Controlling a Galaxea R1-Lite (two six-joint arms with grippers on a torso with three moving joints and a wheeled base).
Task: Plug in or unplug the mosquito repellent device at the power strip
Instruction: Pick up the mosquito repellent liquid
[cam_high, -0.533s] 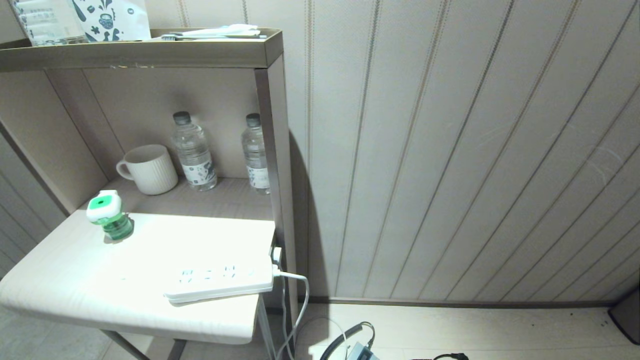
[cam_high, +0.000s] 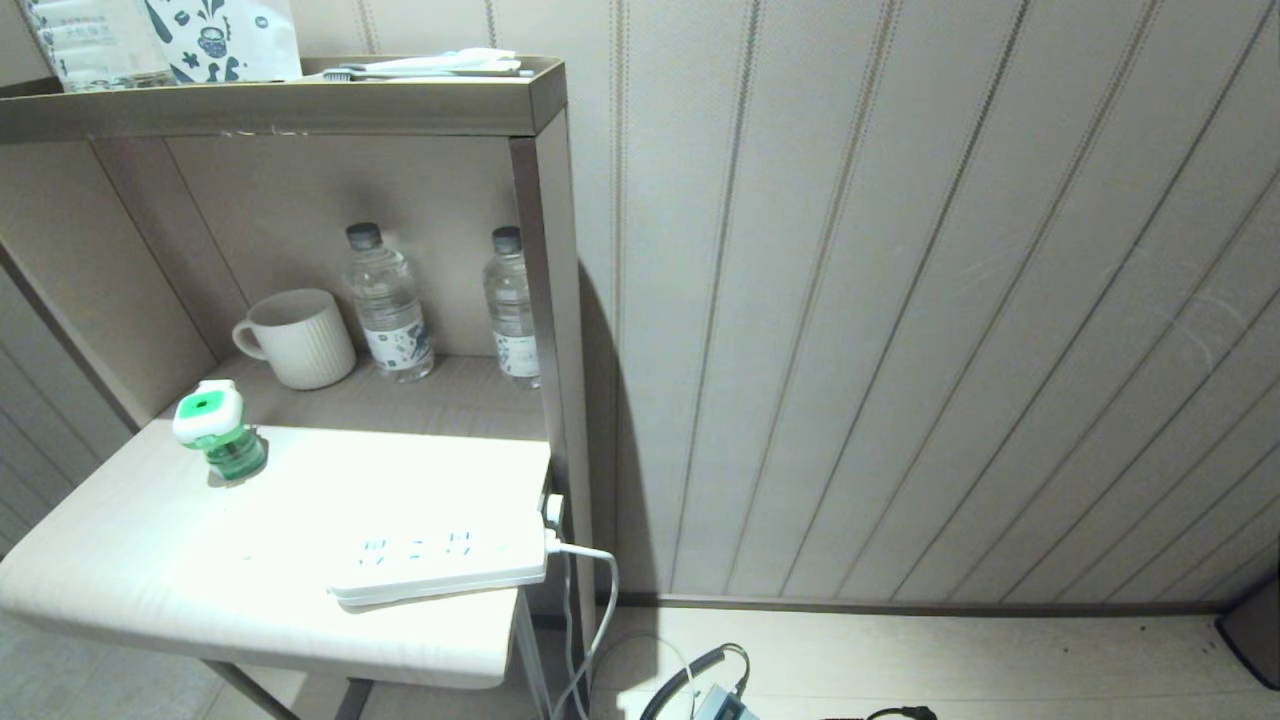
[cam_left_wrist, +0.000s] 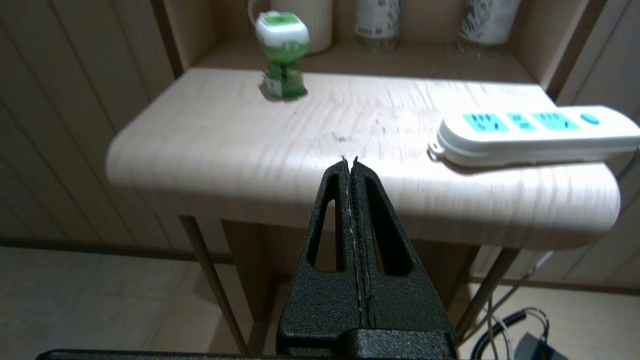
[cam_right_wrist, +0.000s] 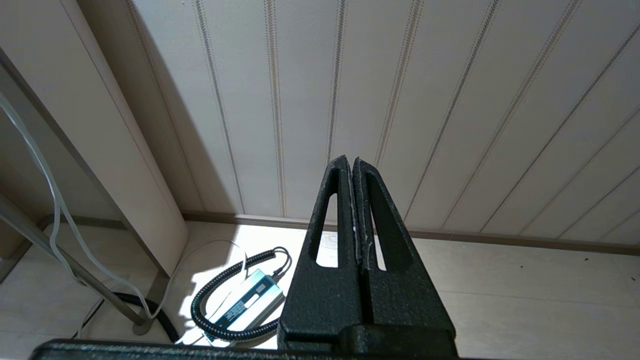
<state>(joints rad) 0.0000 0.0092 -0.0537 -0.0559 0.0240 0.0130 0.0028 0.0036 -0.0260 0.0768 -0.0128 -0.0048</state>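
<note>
The mosquito repellent device (cam_high: 215, 430) stands upright on the bench (cam_high: 150, 560), unplugged: a white rounded-square head with a green centre over a translucent green bottle. The power strip (cam_high: 440, 565), flat and white, lies well apart at the bench's near corner. My left tool (cam_left_wrist: 349, 162) and right tool (cam_right_wrist: 348, 162) are pressed together, empty.

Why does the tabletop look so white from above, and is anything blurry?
Head view: glare bleaches the table, nearly swallowing the power strip. Left wrist view: no glare, wood grain shows, but the mosquito repellent device is soft. Right wrist view: a bright patch on the floor.
</note>
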